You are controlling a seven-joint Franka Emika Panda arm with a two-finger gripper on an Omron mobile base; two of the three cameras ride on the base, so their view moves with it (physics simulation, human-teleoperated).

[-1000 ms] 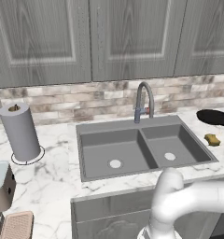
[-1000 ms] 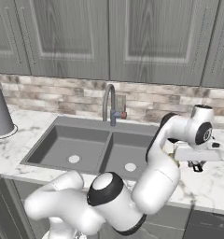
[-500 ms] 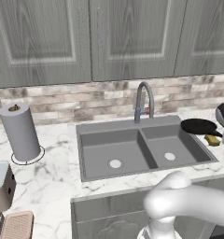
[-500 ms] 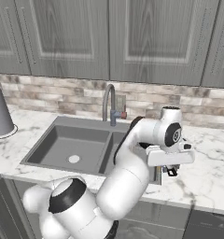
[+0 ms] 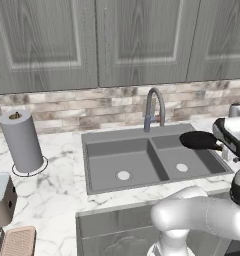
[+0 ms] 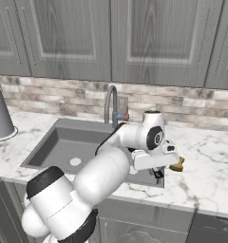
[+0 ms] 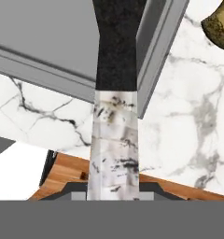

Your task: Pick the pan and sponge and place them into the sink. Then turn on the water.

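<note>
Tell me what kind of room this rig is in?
Most likely a home-style kitchen, rendered. Signs: a grey matte double-basin sink with an arched grey faucet set in a white marble counter, grey wood-grain wall cabinets over a brick-pattern backsplash, and an upright grey paper-towel roll.

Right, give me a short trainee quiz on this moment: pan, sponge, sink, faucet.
1. True or false: water is running from the faucet.
2. Where is the pan?
A. Lying flat on the left basin's drain
B. Held by the gripper over the right basin of the sink
C. On the counter beside the sponge
3. Fill in the word: the sponge lies on the marble ____ just right of the sink.

Key: 1 false, no stream shows at the spout. 2 B. 3 counter.
</note>
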